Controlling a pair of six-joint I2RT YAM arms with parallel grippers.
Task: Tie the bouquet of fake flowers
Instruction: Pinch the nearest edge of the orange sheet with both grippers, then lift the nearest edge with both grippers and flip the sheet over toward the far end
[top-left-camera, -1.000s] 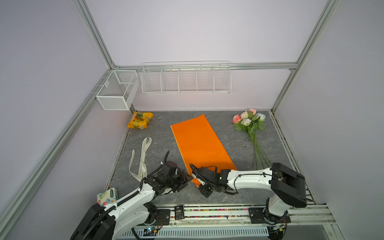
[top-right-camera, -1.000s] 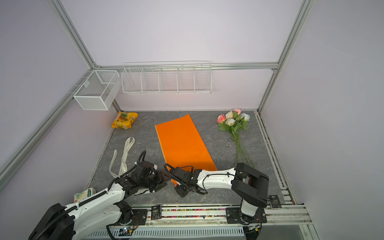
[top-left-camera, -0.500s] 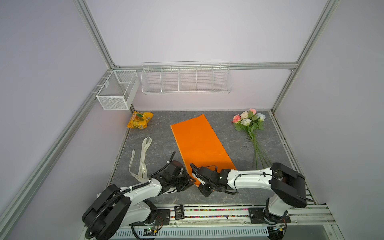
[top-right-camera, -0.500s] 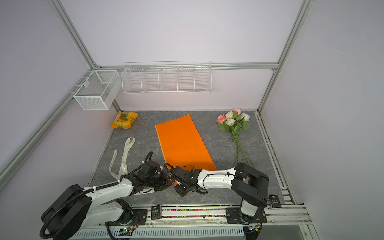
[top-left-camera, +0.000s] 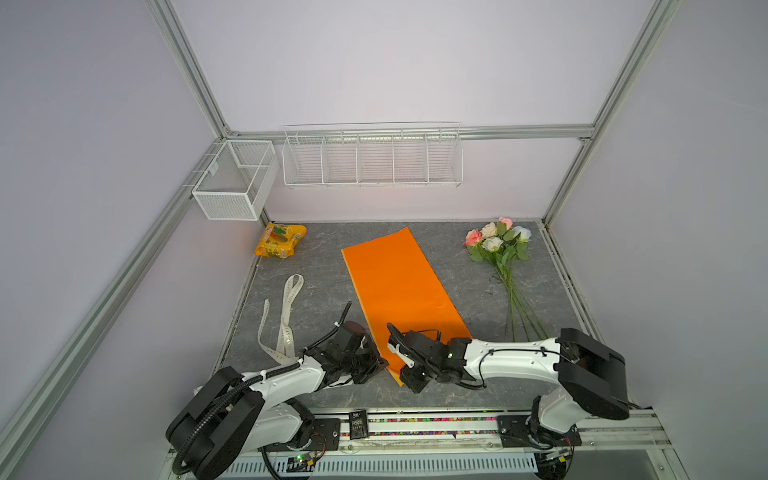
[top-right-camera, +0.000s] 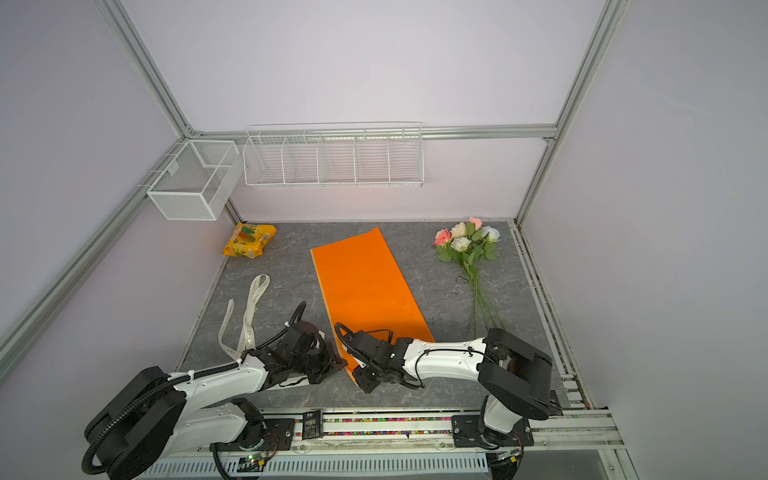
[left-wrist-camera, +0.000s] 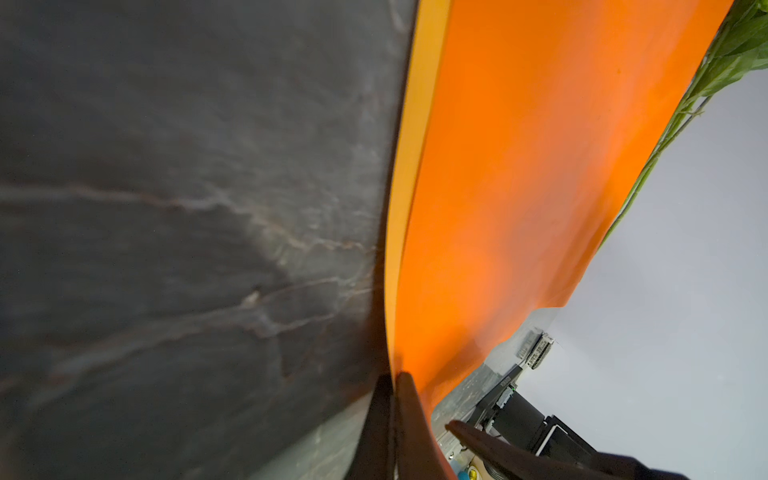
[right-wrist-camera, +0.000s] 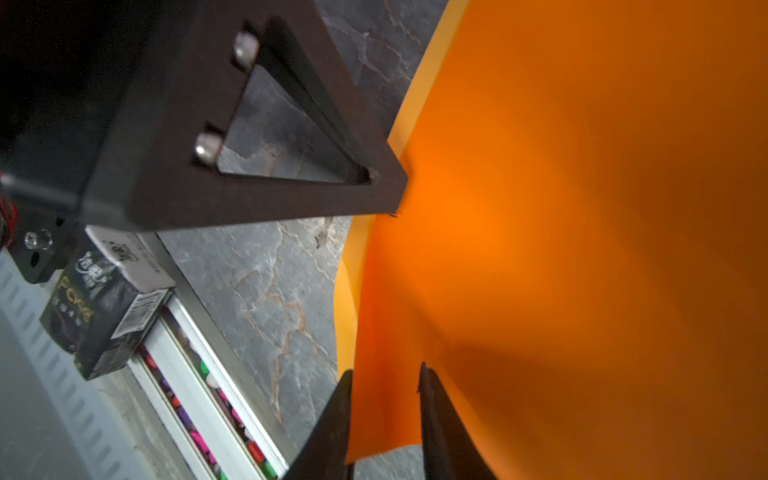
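The bouquet of fake flowers (top-left-camera: 498, 245) is lying loose at the far right corner of the worktop (top-left-camera: 469, 291). Its pink, cream and white heads are pointing toward the far edge and its thin green stems are trailing along the right edge toward the near one. It is showing the same way in both top views (top-right-camera: 467, 243), with nothing touching it. The orange paper wrap (top-left-camera: 399, 286) is lying flat and slantwise across the middle of the worktop, well apart from the flowers, with one corner reaching toward the near edge. Both arms are meeting at that near corner. The left gripper (top-left-camera: 381, 368) is reaching in from the left side and pinching the wrap's long left edge just beside the corner. In the left wrist view its fingers (left-wrist-camera: 409, 424) are pressing together with the thin paper edge (left-wrist-camera: 395, 291) caught between them. The right gripper (top-left-camera: 402, 368) is reaching across from the right side and sitting at the corner itself. In the right wrist view its fingers (right-wrist-camera: 336, 424) are standing apart with a clear gap, and the sheet's corner (right-wrist-camera: 386, 407) is passing between them. A cream ribbon (top-left-camera: 286, 316) is lying looped near the left edge, and a yellow-orange snack packet (top-left-camera: 280, 241) is resting at the far left corner.
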